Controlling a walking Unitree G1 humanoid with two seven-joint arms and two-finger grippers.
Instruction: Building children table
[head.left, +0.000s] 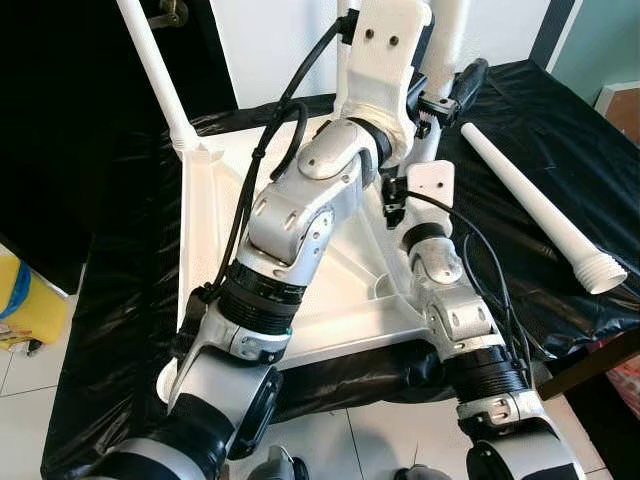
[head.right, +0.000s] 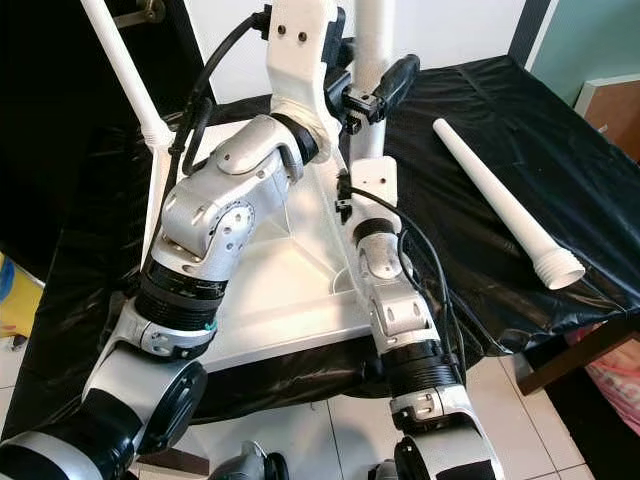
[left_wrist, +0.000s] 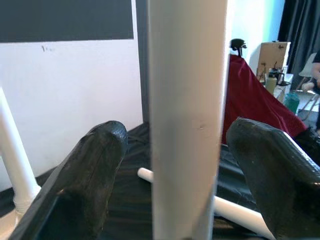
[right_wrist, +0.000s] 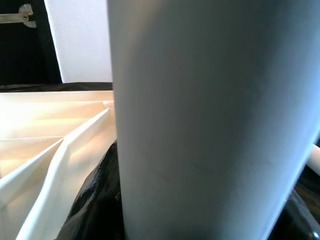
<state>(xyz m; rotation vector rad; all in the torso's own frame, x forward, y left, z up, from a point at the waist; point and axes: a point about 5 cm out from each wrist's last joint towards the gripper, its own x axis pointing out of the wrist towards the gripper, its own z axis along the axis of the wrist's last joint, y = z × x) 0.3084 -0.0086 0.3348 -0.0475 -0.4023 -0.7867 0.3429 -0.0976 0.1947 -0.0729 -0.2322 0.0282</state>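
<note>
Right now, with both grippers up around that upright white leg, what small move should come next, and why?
Probably close the left gripper on the upright table leg to steady it. Its black fingers stand apart on either side of the leg. The leg rises at the near right corner of the upside-down white tabletop, the right gripper is beside it, and another leg lies loose on the black sheet.

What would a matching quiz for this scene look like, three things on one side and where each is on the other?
Things:
1. loose white leg
2. upright leg
3. corner leg

Places:
A. standing between the left claw's fingers
B. lying on the black cover, to the right of the tabletop
C. already standing in the tabletop's far left corner

Pairs: 1-B, 2-A, 3-C
</note>
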